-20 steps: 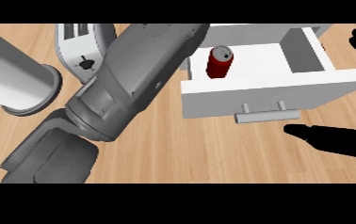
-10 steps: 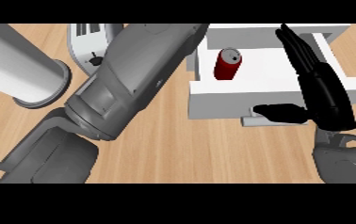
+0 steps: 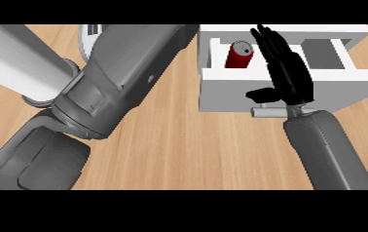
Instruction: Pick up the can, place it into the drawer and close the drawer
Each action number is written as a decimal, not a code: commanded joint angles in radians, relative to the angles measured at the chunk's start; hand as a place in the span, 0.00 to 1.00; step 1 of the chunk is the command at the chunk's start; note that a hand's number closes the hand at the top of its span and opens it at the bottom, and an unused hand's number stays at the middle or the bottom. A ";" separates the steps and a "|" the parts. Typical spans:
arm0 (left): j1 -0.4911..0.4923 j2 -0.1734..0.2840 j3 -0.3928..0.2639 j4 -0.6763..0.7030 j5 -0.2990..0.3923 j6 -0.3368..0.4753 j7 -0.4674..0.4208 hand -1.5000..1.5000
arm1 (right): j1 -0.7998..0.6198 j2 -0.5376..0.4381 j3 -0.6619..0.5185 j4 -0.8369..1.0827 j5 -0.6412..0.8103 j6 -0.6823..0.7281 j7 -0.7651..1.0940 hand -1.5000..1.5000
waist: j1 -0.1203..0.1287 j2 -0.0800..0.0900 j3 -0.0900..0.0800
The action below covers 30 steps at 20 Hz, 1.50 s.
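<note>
Since a moment ago the right black robot hand (image 3: 287, 77) has slid over the white open drawer (image 3: 215, 87), fingers straight, its front handle beneath; the red cylindrical can (image 3: 239, 54) stands inside, to its left.

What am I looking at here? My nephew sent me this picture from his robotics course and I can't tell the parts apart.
The one view comes from the robot's head, looking steeply down at a wooden counter. The big grey shapes are its two forearms, coming in from below.

The right hand is black, with straight fingers stretched over an open white drawer; it holds nothing. Its wrist sits by the drawer's grey handle.

A red can stands inside the drawer, in its left part.

The left forearm crosses the picture's middle; its hand is not visible. Behind it a white object is mostly hidden, and a grey cylinder stands at the left.
</note>
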 commanded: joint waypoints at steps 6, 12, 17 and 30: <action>0.032 0.070 0.005 -0.056 -0.029 -0.021 0.047 0.00 | -0.228 0.079 -0.063 0.441 0.119 -0.254 -0.044 0.00 | 0.025 -0.002 0.000; 0.144 0.125 -0.020 -0.156 -0.047 -0.050 0.086 0.00 | -0.344 0.087 -0.115 0.622 0.165 -0.404 -0.039 0.00 | 0.059 -0.011 -0.001; 0.164 0.136 -0.015 -0.191 -0.055 -0.052 0.093 0.00 | -0.529 0.067 -0.168 0.795 0.173 -0.439 -0.035 0.00 | 0.065 0.005 0.000; 0.286 0.216 -0.047 -0.411 -0.069 -0.082 0.191 0.00 | -0.681 0.028 -0.240 0.982 0.155 -0.501 -0.099 0.00 | 0.121 0.004 0.000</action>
